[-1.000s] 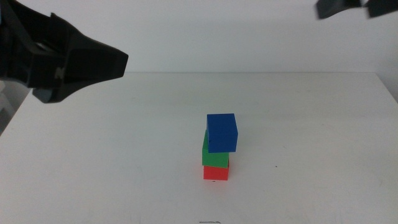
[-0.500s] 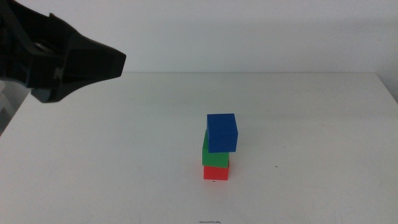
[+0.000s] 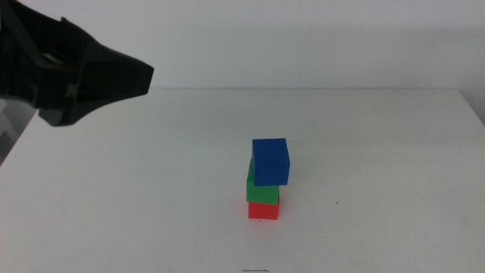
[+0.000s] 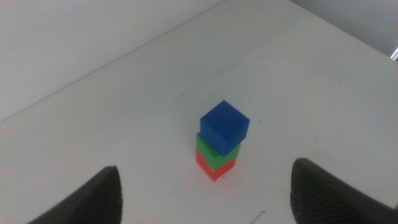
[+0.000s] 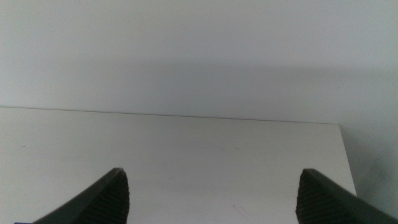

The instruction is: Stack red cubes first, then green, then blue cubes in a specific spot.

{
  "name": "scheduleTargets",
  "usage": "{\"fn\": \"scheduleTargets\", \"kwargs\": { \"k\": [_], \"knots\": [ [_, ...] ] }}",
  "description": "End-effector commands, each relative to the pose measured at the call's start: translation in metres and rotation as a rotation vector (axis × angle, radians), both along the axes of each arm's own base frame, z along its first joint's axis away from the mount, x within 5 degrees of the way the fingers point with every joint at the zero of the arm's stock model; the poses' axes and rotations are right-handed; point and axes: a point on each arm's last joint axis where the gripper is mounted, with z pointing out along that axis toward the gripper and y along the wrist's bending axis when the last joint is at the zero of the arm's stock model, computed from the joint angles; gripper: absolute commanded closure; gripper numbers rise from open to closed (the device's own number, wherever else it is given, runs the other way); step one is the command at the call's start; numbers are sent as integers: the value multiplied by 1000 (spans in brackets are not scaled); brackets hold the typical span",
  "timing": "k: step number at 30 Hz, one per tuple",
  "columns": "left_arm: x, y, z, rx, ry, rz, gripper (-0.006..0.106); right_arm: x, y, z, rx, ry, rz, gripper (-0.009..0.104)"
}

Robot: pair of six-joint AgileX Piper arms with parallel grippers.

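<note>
With my right gripper [image 5: 211, 193] now withdrawn from the middle view, jaws wide and empty like my left gripper [image 4: 205, 193], blue cube [image 3: 270, 161] tops green [image 3: 261, 191] on red [image 3: 263, 210]: stack appears complete

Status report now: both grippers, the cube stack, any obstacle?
Left gripper open, raised left of the stack, holding nothing. Right gripper open, facing bare table, out of middle view. Blue cube on green on red cube, slightly offset. Nothing in the way.
</note>
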Motion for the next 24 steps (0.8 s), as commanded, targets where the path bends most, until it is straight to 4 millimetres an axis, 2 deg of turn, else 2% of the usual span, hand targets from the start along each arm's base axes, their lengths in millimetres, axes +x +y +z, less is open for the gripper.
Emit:
{"fn": "scheduleTargets", "kwargs": {
  "k": [1,5,9,15,24],
  "knots": [
    [-4,3,13,-55,-87,20,9,-3,-2,14,-5,-103,-10,12],
    [1,26,12,-20,-316,250,9,-3,-2,14,-6,-102,-10,12],
    [4,41,8,-202,-431,442,9,-3,-2,14,-6,-102,-10,12],
    [12,62,-19,-456,-186,692,9,-3,-2,14,-12,-103,-13,12],
    [9,78,-50,-530,-79,825,9,-3,-2,14,-5,-103,-10,12]
  ]
}}
